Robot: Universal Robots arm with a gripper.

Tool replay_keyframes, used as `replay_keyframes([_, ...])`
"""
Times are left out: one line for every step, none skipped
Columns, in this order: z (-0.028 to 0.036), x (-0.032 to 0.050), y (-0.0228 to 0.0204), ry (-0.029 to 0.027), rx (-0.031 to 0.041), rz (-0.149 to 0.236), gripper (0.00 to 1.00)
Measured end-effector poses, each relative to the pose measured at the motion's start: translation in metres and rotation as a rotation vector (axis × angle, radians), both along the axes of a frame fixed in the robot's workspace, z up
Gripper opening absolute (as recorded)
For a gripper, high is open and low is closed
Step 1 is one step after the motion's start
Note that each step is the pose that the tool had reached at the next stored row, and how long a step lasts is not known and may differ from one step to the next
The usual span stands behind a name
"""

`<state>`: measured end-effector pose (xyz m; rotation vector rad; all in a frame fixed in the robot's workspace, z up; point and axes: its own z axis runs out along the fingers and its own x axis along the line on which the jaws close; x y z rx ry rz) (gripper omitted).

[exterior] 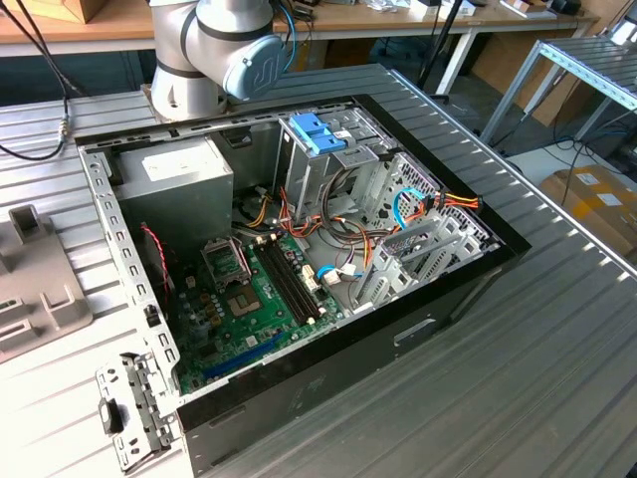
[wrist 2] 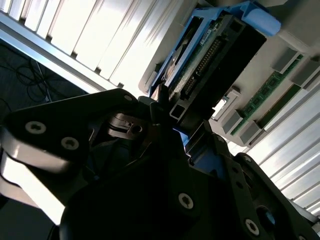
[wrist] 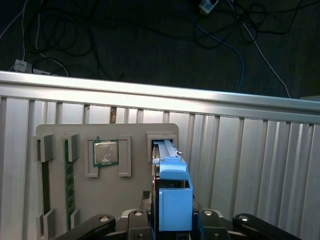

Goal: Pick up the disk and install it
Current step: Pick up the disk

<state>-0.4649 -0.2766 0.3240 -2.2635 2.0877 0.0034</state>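
One disk (wrist: 174, 200) stands on edge at the slot of a grey holder (wrist: 135, 131), its blue rail facing the first wrist view. The black fingers (wrist: 137, 219) of the gripper (wrist: 173, 222) press against its two sides, closed on it. A processor chip (wrist: 105, 152) and a memory stick (wrist: 69, 175) lie in the same holder on the ribbed counter (wrist: 250, 160). An open computer case (exterior: 398, 329) sits at the middle of the exterior view.

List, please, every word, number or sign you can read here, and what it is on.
Nothing here is legible.
White sticker on the power supply: print too small to read.
Cardboard box: print too small.
Processor chip: markings too faint.
Print on the disk: seen edge-on, illegible.
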Motion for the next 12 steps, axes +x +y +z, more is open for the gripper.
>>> replay_keyframes([0.0004,0.0000,0.0000,0.0001,0.0001,0.000,0.37])
replay_keyframes([0.0008,0.0000,0.0000,0.0001,0.0002,0.000,0.37])
replay_keyframes([0.0013,0.0000,0.0000,0.0001,0.0004,0.000,0.37])
replay_keyframes([0.0018,0.0000,0.0000,0.0000,0.0005,0.000,0.37])
replay_keyframes([0.0023,0.0000,0.0000,0.0001,0.0006,0.000,0.37])
replay_keyframes([0.0029,0.0000,0.0000,0.0001,0.0008,0.000,0.37])
replay_keyframes([0.0035,0.0000,0.0000,0.0001,0.0011,0.000,0.37])
replay_keyframes([0.0039,0.0000,0.0000,0.0000,0.0013,0.000,0.37])
replay_keyframes([0.0042,0.0000,0.0000,0.0000,0.0014,0.000,0.37])
replay_keyframes([0.0048,0.0000,0.0000,0.0000,0.0016,0.000,0.37])
replay_keyframes([0.0051,0.0000,0.0000,0.0000,0.0019,0.000,0.37])
replay_keyframes([0.0054,0.0000,0.0000,0.0000,0.0021,0.000,0.37])
